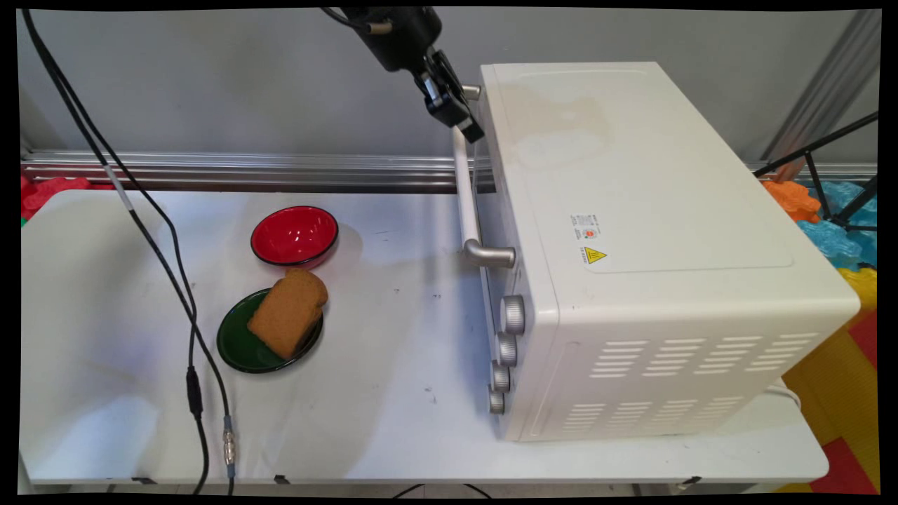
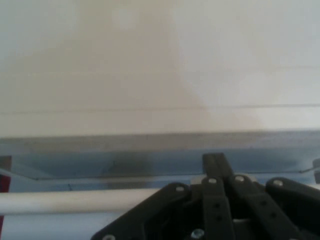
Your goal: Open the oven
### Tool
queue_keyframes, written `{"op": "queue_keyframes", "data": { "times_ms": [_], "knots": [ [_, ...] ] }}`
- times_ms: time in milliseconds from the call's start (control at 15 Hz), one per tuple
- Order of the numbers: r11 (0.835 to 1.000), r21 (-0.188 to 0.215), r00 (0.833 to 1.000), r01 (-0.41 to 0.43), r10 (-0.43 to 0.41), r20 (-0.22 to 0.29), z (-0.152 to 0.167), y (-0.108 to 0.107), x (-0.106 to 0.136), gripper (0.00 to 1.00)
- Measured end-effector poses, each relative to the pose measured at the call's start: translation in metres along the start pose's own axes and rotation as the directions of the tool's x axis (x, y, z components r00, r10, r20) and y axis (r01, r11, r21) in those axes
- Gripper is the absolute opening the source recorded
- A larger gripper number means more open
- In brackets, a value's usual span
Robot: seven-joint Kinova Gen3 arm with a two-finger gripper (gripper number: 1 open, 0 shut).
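Nearest the camera, two black cables [image 1: 193,330] hang down over the near left part of the white table [image 1: 393,435], their connectors dangling just above its near edge. Close behind them, towards the table's left half, a green plate [image 1: 235,344] carries a slice of brown bread [image 1: 287,312] that lies tilted, with its upper end overhanging the plate's far rim. A red bowl [image 1: 295,235] stands upright just beyond the bread, so close that from the main view I cannot tell whether they touch.

The right half of the table is taken up by a cream toaster oven [image 1: 631,210], set at an angle, its front facing the table's left side. Four silver knobs [image 1: 512,314] sit in a column at the front's near end. The long white handle [image 1: 464,189] runs along the top of the door, from a grey bracket beside the knobs to another at the far end.

My gripper [image 1: 468,130] comes down from the top of the main view and sits at the far end of that handle, right against the oven's upper front edge. In my hand view the handle [image 2: 75,202] crosses from the left and disappears behind my gripper [image 2: 215,162], with the door's glass [image 2: 100,162] beyond it and the oven's pale top above. My gripper is closed, not clamped on the handle.
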State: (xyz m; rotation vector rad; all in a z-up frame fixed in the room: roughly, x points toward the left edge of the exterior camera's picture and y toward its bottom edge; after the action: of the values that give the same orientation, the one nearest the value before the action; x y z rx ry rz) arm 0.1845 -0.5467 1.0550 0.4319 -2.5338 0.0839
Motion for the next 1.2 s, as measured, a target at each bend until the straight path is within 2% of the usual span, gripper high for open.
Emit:
{"op": "queue_keyframes", "data": {
  "times_ms": [667, 933, 1200],
  "knots": [
    [1.0, -0.006, 0.999, 0.007, -0.007, 0.032, 0.036, -0.005, -0.01, 0.0],
    [1.0, 0.004, 0.998, 0.021, -0.021, 0.052, 0.039, -0.007, -0.021, 0.0],
    [0.999, 0.01, 0.995, 0.045, -0.045, 0.085, 0.033, -0.009, -0.041, 0.0]
  ]
}}
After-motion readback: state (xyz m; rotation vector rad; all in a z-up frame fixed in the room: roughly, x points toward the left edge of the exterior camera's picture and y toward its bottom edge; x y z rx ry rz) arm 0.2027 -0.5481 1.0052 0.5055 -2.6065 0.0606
